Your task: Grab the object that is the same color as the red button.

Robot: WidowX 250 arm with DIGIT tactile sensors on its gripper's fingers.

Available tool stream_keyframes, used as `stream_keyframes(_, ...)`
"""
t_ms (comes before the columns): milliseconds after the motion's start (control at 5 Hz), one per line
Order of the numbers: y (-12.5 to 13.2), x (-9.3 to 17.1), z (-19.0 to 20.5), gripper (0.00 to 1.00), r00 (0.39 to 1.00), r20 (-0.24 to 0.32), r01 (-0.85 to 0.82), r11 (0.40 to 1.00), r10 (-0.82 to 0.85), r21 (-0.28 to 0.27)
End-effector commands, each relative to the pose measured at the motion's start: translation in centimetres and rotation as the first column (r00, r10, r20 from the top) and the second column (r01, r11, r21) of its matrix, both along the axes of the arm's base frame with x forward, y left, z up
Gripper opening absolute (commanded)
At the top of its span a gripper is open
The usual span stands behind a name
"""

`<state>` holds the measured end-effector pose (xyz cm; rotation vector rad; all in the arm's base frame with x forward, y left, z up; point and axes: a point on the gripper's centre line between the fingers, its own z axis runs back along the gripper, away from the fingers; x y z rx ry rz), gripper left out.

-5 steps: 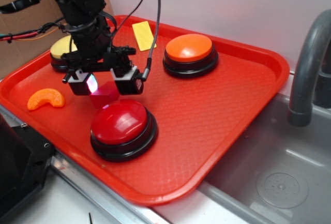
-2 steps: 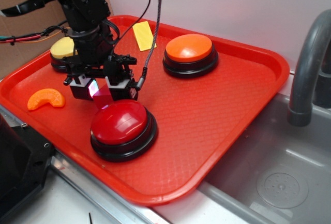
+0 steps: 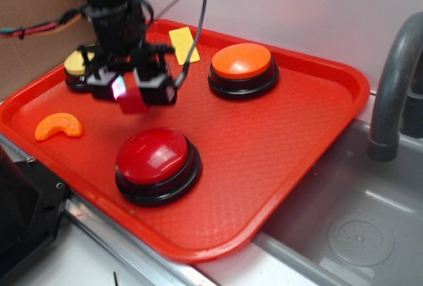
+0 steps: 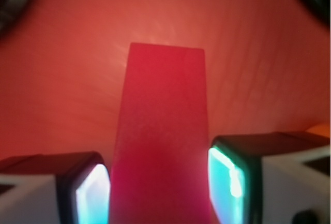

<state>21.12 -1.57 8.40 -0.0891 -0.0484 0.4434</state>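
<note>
The object, a small dark-red cube (image 3: 132, 100), hangs above the red tray (image 3: 277, 134), held between the two fingers of my gripper (image 3: 134, 92). In the wrist view the cube (image 4: 160, 146) fills the gap between the two glowing pads (image 4: 227, 180), with the tray surface blurred beneath it. My gripper (image 4: 160, 188) is shut on it. The red button (image 3: 157, 162), a glossy dark-red dome on a black base, sits on the tray below and to the right of the gripper.
An orange button (image 3: 242, 68) stands at the tray's back. A yellow-topped button (image 3: 78, 68) is partly hidden behind the arm. A flat yellow rectangle (image 3: 183, 44) and an orange crescent slice (image 3: 59, 126) lie on the tray. A sink with a grey faucet (image 3: 393, 94) is at the right.
The gripper closed its fingers on the dark-red cube beside the red button, then rose straight up with the cube lifted off the tray.
</note>
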Motion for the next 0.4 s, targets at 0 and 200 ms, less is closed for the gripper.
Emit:
stream_keyframes(0, 3.8, 0.1, 11.3, 0.00, 0.989, 0.144, 0.027, 0.999, -0.030, 0.023)
stream_keyframes(200, 4.0, 0.2, 12.5, 0.00, 0.995, 0.092, 0.033, 0.999, -0.035, 0.025)
